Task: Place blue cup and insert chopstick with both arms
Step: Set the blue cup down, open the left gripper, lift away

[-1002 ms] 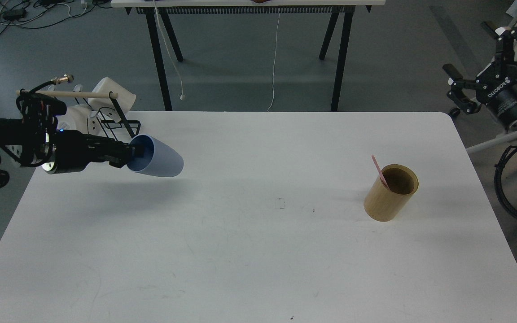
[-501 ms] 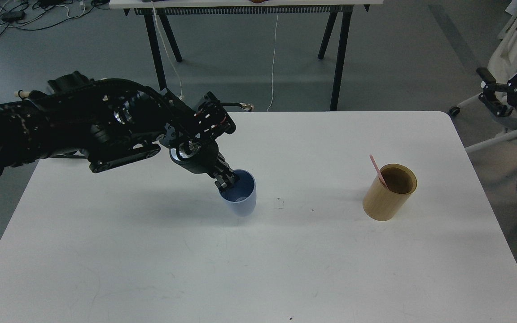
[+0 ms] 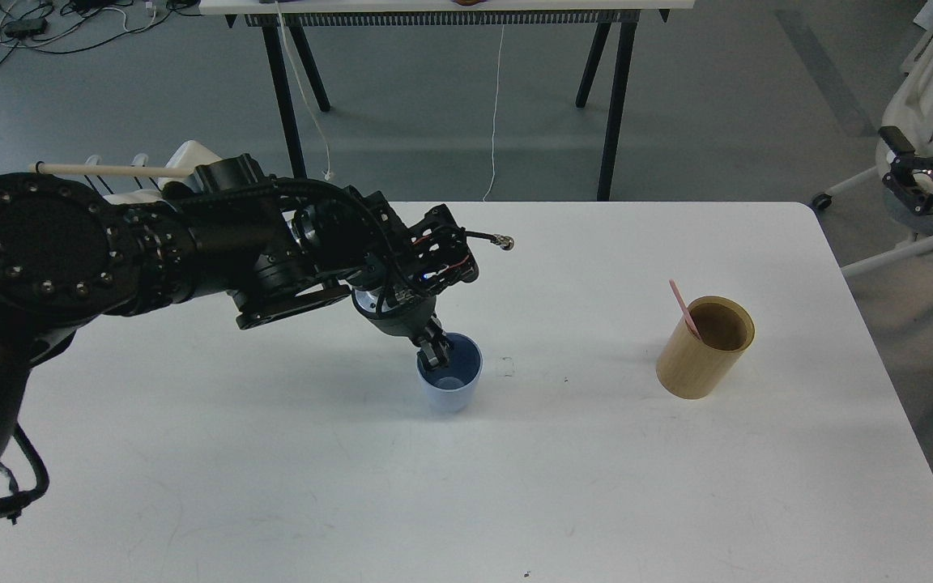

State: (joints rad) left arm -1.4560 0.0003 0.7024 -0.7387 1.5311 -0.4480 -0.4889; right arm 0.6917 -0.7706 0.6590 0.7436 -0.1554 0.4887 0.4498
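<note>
— What's changed on your end?

— My left gripper (image 3: 434, 351) has swung the blue cup (image 3: 450, 382) in from the nine o'clock edge of the table (image 3: 466, 486). A second ago it lay tilted in the air; now it stands upright near the centre, fingers still clenched over its far-left rim.

— And the chopstick?

— The chopstick (image 3: 685, 310) leans in the bamboo holder (image 3: 705, 346), at three o'clock from the cup, well apart. My right gripper (image 3: 908, 166) waits off-table at two o'clock; its jaws are wide open. Release looks next.
</note>
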